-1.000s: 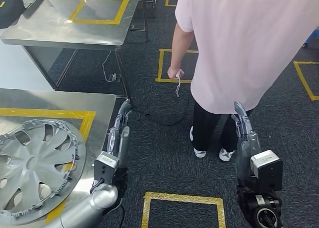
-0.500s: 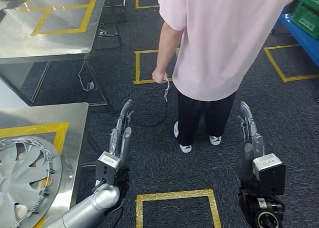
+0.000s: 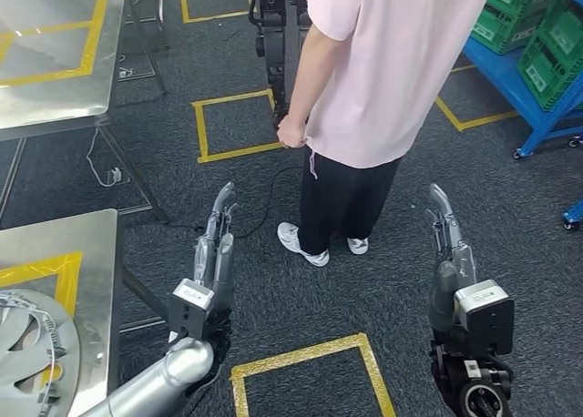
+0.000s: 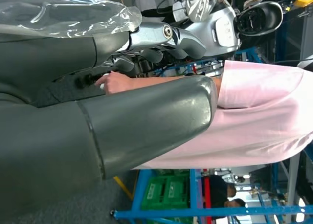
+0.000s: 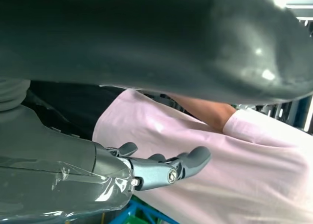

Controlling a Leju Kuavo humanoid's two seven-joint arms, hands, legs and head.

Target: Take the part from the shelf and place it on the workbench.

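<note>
A silver wheel cover [image 3: 27,353] lies on the steel workbench [image 3: 97,253] at the lower left, cut off by the picture's edge. My left hand [image 3: 214,249] is raised beside the bench's right edge, fingers stretched out and holding nothing. My right hand [image 3: 450,244] is held up at the lower right, fingers straight, empty too. In the left wrist view my left hand [image 4: 147,111] shows its thick thumb and extended fingers [image 4: 173,35]. In the right wrist view my right hand [image 5: 158,170] has its fingers apart in front of a pink shirt.
A person in a pink shirt [image 3: 392,62] and dark trousers stands ahead on the dark carpet, holding a cable. A blue shelf [image 3: 529,80] with green crates [image 3: 550,35] is at the far right. A second steel table [image 3: 48,53] is at the upper left. Yellow floor squares [image 3: 302,371] mark the carpet.
The whole view has swung to the right: the workbench and wheel cover slid toward the left edge, the blue shelf came in at the right. Both hands keep the same pose.
</note>
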